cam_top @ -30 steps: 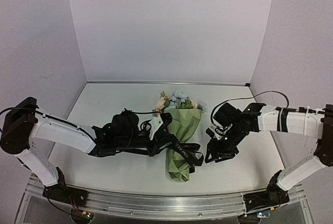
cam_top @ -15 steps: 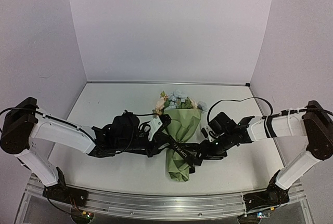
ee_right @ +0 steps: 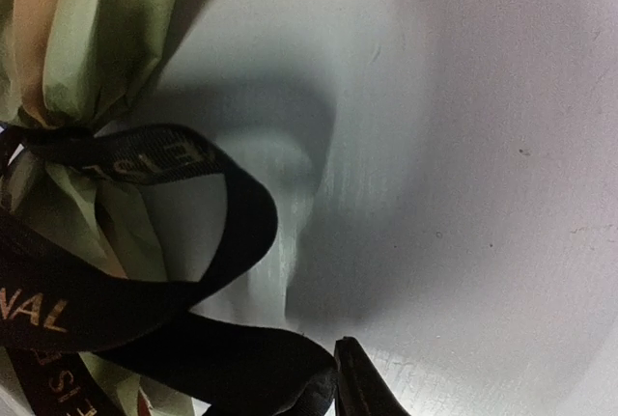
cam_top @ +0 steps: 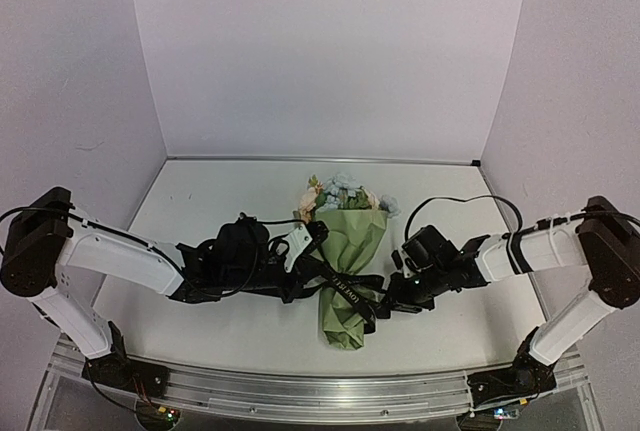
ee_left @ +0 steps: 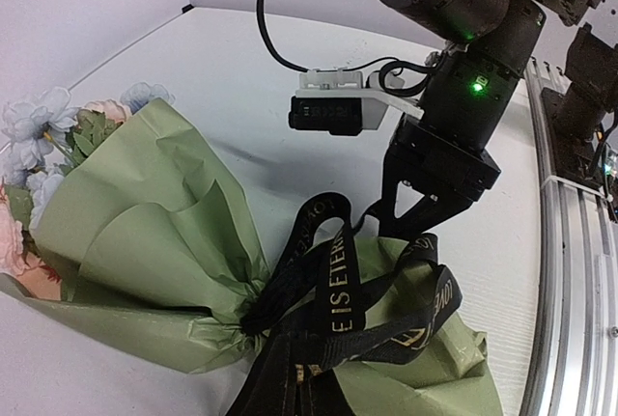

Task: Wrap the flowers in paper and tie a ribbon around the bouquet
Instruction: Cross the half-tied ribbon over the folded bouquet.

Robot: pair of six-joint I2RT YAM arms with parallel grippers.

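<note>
We were at the tying step, the bouquet lying mid-table with the ribbon round its waist, our left gripper clamped on the strands and our right gripper at a loop, whether pinching it we could not tell, so the next move, we judged, called for a firm grip and opposite pulls.

Bouquet lies on the table — left hand at its left, right hand at its right — ribbon across it.

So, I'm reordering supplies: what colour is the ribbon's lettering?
Pale gold on the black ribbon; clearest in the left wrist view.
</note>
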